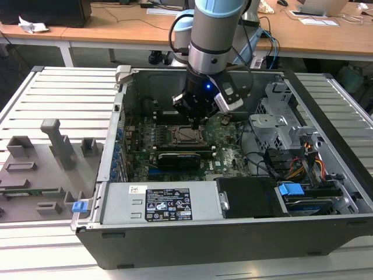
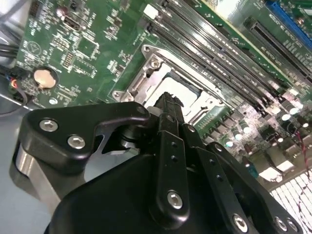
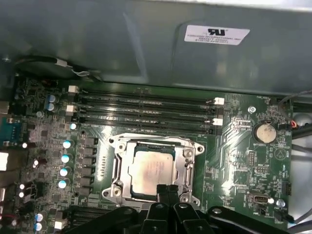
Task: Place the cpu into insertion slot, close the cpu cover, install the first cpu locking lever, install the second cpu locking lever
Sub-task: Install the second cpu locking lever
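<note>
With the cpu [image 3: 152, 170] seated in the insertion slot [image 3: 127, 192] and the cpu cover [image 3: 122, 163] down around it, the pincer [image 3: 168, 189], fingertips pressed together on nothing, sits at the socket's edge, likely working a locking lever, which calls for fine alignment.

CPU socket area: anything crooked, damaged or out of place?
Nothing stands out. The cpu sits flat and square in the insertion slot, with the cpu cover lying level around it. The gripper hovers at the socket's edge, jaws together.
</note>
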Motion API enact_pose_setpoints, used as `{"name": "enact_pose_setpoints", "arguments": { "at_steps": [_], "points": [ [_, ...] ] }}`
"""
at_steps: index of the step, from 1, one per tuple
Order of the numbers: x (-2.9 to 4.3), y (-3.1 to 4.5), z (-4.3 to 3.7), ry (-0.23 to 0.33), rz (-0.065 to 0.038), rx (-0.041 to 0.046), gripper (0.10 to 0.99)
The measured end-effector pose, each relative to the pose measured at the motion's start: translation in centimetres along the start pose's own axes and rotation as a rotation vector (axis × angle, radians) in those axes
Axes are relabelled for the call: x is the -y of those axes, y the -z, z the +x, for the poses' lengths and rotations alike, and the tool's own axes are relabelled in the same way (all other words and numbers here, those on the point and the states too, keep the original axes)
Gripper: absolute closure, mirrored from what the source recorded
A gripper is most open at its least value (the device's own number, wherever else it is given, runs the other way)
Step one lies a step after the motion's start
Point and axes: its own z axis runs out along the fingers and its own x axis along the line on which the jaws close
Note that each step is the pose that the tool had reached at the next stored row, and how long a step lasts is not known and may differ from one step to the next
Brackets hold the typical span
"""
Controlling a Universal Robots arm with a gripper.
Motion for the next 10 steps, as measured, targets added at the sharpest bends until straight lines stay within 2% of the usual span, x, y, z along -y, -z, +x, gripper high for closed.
{"name": "enact_pose_setpoints", "arguments": {
  "at_steps": [2, 4, 10],
  "points": [
    [0.89, 0.02, 0.07, 0.0, -0.001, -0.0003, 0.98],
    [1.48, 0.04, 0.12, 0.0, -0.001, -0.0004, 0.98],
    [2.45, 0.04, 0.2, 0.0, -0.001, -0.0003, 0.98]
  ]
}}
